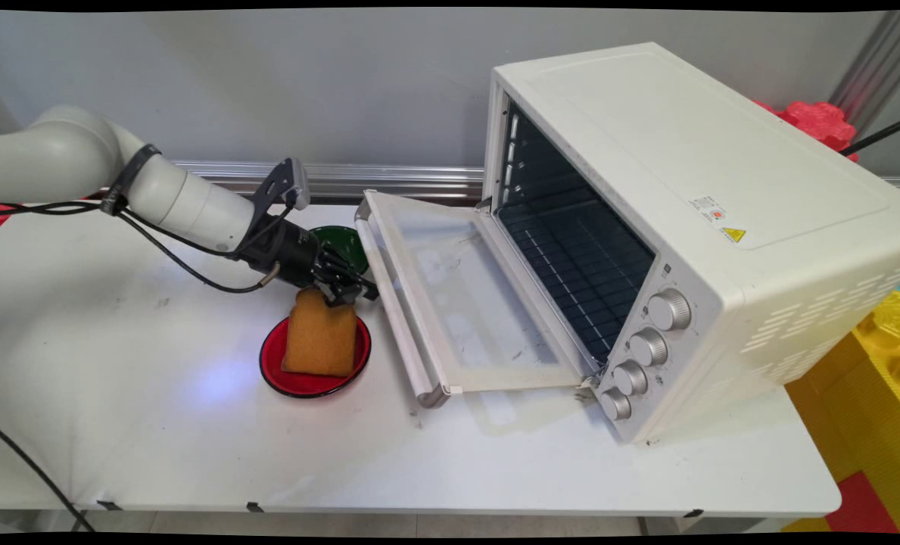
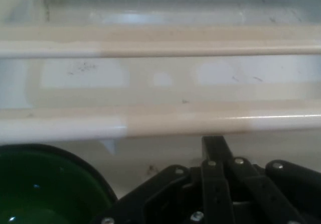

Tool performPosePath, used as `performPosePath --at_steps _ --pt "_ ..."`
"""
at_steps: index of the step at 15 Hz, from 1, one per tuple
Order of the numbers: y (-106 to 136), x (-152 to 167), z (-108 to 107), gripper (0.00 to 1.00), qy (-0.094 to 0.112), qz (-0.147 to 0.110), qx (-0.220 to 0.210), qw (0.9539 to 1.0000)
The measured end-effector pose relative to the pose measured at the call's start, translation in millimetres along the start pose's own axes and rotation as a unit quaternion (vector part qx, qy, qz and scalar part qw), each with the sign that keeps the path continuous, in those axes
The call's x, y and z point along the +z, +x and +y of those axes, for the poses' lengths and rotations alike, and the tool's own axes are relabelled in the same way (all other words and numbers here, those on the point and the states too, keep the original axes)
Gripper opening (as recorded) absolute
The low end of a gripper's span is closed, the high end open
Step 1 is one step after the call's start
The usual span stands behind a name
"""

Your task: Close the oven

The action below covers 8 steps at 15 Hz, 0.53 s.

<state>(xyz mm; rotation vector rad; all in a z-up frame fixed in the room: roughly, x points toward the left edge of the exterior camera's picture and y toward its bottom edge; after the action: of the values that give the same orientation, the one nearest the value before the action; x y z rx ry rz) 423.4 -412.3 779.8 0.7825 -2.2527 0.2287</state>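
beyond the red plate (image 1: 279, 375), the gripper's tips are past the bread slice, near the oven door (image 1: 465, 303); i cannot tell its grip.

- The gripper (image 2: 220, 184) is seen as black linkage rising from the bottom edge, right of centre.
- A green bowl (image 2: 45, 189) is cut off by the lower left corner.
- The oven door (image 2: 160, 78), cream with a glass pane, is stretched across the frame beyond them.
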Motion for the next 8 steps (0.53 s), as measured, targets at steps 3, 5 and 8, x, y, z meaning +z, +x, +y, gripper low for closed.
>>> performPosePath --at_steps 3,5,8 --pt "-0.3 5.4 0.1 0.00 0.001 0.002 0.000 1.0000" --pt "0.5 8.5 0.1 0.00 0.002 0.006 0.000 1.0000" --pt "3.3 10.9 -1.0 0.00 0.005 0.013 -0.001 0.9999"
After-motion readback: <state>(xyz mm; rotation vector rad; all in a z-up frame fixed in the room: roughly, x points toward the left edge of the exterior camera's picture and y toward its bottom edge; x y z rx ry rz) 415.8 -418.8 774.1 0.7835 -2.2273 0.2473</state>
